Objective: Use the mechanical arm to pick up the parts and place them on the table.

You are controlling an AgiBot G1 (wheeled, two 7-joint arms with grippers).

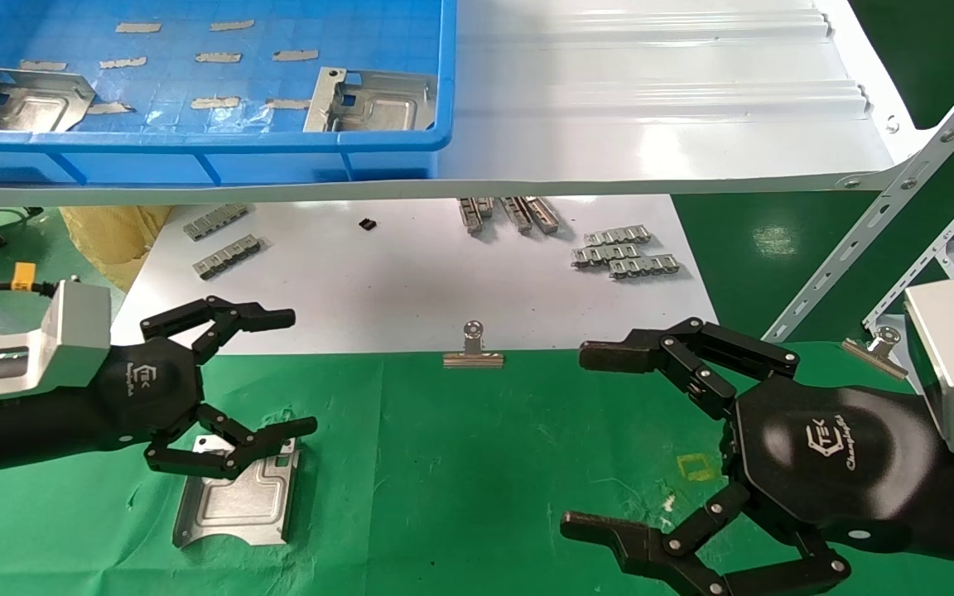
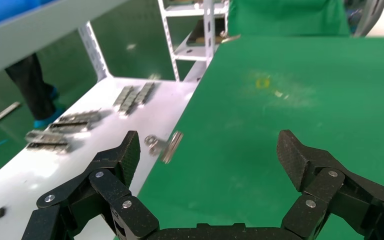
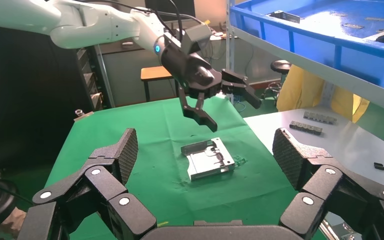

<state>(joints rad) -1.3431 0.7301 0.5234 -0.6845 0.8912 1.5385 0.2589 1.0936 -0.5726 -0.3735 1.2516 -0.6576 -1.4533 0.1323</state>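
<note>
One silver stamped part (image 1: 237,497) lies flat on the green table (image 1: 460,480) at the front left; it also shows in the right wrist view (image 3: 209,160). My left gripper (image 1: 299,372) hovers well above it, open and empty; it also shows in the right wrist view (image 3: 225,107). My right gripper (image 1: 589,439) is open and empty above the table at the front right. Two more parts (image 1: 17,99) (image 1: 373,99) lie in the blue crate (image 1: 195,153) on the upper shelf.
A glossy white board (image 1: 411,273) behind the cloth carries small ridged metal strips (image 1: 622,252) (image 1: 224,240). A silver binder clip (image 1: 473,352) grips the cloth's far edge, another (image 1: 879,348) sits at the right. A white perforated shelf frame (image 1: 899,190) stands at the right.
</note>
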